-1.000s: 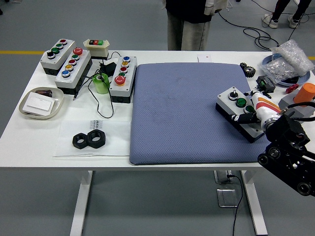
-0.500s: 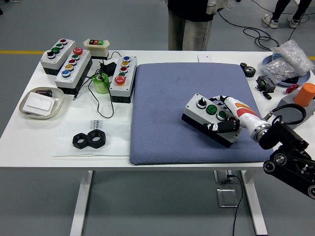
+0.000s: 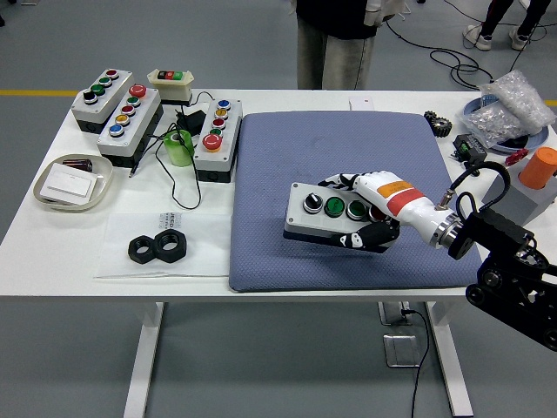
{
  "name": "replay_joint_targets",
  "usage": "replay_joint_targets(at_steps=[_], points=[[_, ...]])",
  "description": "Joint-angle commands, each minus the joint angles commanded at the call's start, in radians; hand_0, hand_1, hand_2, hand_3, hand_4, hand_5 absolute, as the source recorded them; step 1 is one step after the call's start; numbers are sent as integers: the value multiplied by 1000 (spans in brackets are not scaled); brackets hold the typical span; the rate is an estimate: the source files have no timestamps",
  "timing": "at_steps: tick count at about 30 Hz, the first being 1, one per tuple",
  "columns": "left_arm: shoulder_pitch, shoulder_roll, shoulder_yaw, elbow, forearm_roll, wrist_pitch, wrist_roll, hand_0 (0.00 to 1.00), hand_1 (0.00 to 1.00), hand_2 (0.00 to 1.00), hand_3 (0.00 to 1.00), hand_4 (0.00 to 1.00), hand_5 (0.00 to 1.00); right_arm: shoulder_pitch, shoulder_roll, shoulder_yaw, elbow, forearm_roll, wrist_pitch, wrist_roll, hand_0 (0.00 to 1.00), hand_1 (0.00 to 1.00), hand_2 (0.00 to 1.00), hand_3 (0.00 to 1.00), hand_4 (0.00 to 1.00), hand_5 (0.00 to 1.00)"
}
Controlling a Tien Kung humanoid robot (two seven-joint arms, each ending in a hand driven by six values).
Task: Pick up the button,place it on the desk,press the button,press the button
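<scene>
- Grey button box [image 3: 326, 215], four controls on its lid: black knob at left, two green buttons beside it, then a red one partly under the hand. Sits over the blue mat [image 3: 287, 165], near its front middle; cannot tell whether it rests on the mat or is just above it.
- Right hand [image 3: 370, 213] wrapped around the box's right end, fingers over the far edge, thumb against the near side. Firm grasp, presumably to carry it level.
- Judged step: setting the box down; pressing not yet begun.
- Mat likely there to cushion and mark the drop spot.
- Other button boxes [image 3: 117, 109] at far left, well apart.
- A person [image 3: 331, 39] stands at the far side.
- Left arm not visible.
</scene>
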Motion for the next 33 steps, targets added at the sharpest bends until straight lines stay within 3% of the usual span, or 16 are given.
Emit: replay_joint_targets(at_steps=[13, 14, 19, 20, 24, 25, 26, 31, 32, 33], points=[[-2, -1, 0, -1, 0, 2, 1, 738, 774, 846, 760, 529, 998, 33, 28, -33, -63, 2, 31, 38, 258, 221, 325, 491, 603, 243], [-2, -1, 0, -1, 2, 2, 1, 737, 774, 847, 760, 529, 998, 38, 31, -40, -69, -2, 43, 45, 284, 305, 406, 555, 632, 236], [-2, -2, -2, -2, 4, 2, 2, 737, 774, 847, 760, 529, 998, 48, 39, -56, -81, -40, 48, 53, 284, 305, 406, 555, 632, 236], [-2, -2, -2, -2, 4, 2, 2, 737, 774, 846, 760, 529, 998, 52, 42, -62, -85, -51, 48, 53, 354, 394, 531, 713, 711, 205], [-3, -2, 0, -2, 2, 3, 1, 737, 774, 846, 760, 529, 998, 60, 48, -68, -95, -90, 71, 38, 354, 394, 531, 713, 711, 205], [-3, -2, 0, -2, 1, 2, 1, 737, 774, 846, 760, 529, 998, 60, 50, -63, -97, -118, 97, 29, 354, 394, 531, 713, 711, 205], [-4, -2, -1, -2, 3, 2, 2, 738, 775, 846, 760, 530, 998, 61, 53, -58, -99, -138, 116, 20, 772, 706, 784, 897, 831, 139], [-5, -2, -4, -2, 9, -1, 5, 738, 775, 846, 760, 530, 998, 60, 61, -44, -102, -210, 158, -15, 772, 706, 784, 897, 831, 139], [-5, -2, -4, -2, 9, -1, 5, 738, 775, 846, 760, 528, 998, 60, 62, -42, -101, -212, 160, -19, 921, 826, 930, 998, 876, 105], [-6, -2, -4, -2, 9, -1, 5, 738, 775, 846, 760, 528, 998, 59, 61, -39, -99, -217, 166, -25, 921, 826, 930, 998, 876, 105]])
